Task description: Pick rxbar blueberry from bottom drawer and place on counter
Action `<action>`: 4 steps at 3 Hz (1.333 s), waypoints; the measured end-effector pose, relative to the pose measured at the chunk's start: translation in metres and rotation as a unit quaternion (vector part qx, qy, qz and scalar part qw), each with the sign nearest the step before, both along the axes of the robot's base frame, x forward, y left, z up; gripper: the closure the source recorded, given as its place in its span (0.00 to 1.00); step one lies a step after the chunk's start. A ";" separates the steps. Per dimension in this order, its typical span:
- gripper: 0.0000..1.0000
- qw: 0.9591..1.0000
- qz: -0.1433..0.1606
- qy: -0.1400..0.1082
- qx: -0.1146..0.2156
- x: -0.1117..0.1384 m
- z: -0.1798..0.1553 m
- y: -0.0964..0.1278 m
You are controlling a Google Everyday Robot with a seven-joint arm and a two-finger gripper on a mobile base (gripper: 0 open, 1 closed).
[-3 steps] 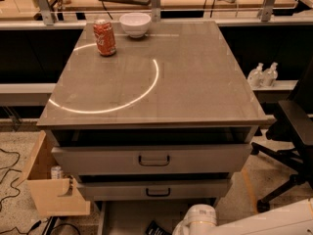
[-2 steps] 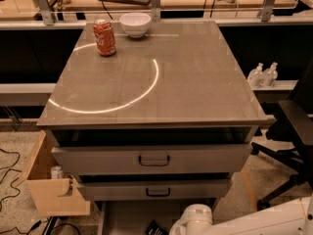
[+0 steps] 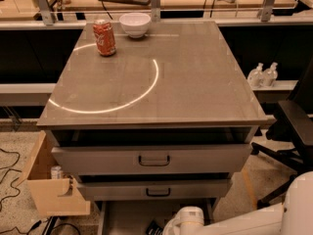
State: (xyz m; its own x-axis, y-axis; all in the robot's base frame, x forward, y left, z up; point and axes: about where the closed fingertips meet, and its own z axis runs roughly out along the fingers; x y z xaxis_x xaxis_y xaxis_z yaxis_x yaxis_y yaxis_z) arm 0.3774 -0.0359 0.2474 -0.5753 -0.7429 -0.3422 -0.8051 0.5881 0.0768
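The bottom drawer [image 3: 126,215] is pulled open at the lower edge of the camera view, and its plain grey inside shows. My white arm [image 3: 186,220] comes in from the lower right over the drawer. A dark item [image 3: 155,227] shows down inside the drawer at the picture's bottom edge. The rxbar blueberry is hidden or out of view. The counter [image 3: 195,82] is a grey-brown glossy top with a white arc marked on it.
A red soda can [image 3: 104,37] and a white bowl [image 3: 135,24] stand at the counter's far left. The two upper drawers [image 3: 154,159] have dark handles. A tan cardboard box stands on the floor at the left. An office chair [image 3: 293,126] and bottles [image 3: 261,75] are at the right.
My arm's white joint has shifted a little to the left over the bottom drawer. Nothing on the counter has moved.
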 end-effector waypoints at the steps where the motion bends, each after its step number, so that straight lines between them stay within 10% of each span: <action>1: 0.00 1.000 0.015 -0.003 0.005 0.007 -0.019 0.012; 4: 0.00 0.999 0.029 -0.013 0.029 0.028 -0.069 0.031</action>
State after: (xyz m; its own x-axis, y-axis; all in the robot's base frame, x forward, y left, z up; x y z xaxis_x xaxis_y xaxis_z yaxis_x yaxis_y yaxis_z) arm 0.4055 -0.0046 0.1779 -0.5214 -0.7537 -0.4000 -0.8403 0.5351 0.0870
